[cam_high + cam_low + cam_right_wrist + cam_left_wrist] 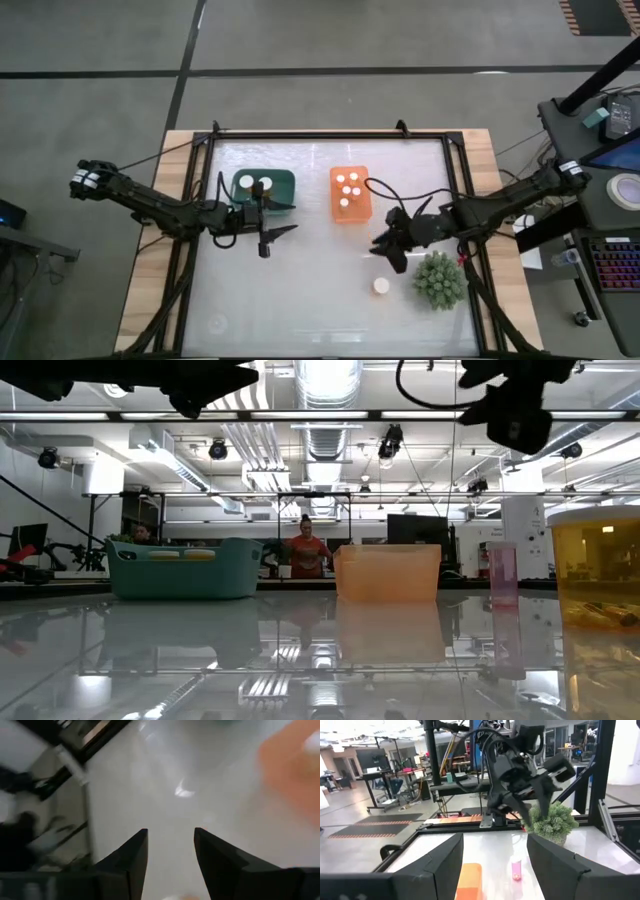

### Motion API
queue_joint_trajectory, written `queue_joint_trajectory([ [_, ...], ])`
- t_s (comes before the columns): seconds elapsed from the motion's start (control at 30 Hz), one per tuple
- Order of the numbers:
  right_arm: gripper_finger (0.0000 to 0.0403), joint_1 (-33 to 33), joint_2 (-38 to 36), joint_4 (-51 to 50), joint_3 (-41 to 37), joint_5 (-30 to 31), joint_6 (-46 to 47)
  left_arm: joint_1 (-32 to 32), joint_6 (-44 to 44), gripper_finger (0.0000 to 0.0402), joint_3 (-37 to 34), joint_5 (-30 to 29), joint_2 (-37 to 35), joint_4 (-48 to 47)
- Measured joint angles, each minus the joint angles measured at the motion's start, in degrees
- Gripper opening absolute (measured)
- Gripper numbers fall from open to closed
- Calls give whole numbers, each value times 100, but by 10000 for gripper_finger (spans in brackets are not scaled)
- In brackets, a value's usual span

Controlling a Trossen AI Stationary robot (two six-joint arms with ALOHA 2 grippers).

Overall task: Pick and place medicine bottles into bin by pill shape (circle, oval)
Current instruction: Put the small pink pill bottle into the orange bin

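one medicine bottle [381, 286] left standing on the glossy tabletop [300, 290], just beside the spiky green plant [439, 279]. looks light, rigid, smooth-sided, easily toppled; best pinched across the amber body under the white cap. right end effector [388, 249] near above it, spread, empty. left end effector [268, 237] spread, empty, beside the green bin [283, 180]. others already in bins.

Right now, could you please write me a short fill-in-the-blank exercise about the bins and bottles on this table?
1. The green bin holds ____ white-capped bottles.
2. The orange bin holds ____ bottles.
3. One bottle stands alone on the table, beside the spiky green ____.
4. The left gripper hovers by the ____ bin, jaws open.

Missing words: two; five; plant; green
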Motion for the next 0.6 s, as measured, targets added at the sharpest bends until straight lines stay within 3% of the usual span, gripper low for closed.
queue_joint_trajectory([
  [0.1,147,19,58,-9,2,-405,364,0,-2,205,0,0,0,-4],
  [0.23,140,21,299,-616,214,-516,675,0,0,205,0,0,0,-14],
  [0.37,137,18,639,-2017,740,-482,1042,0,32,205,0,0,0,-29],
  [0.6,137,-38,1443,-4183,1782,106,1399,0,46,205,0,0,0,-31],
])
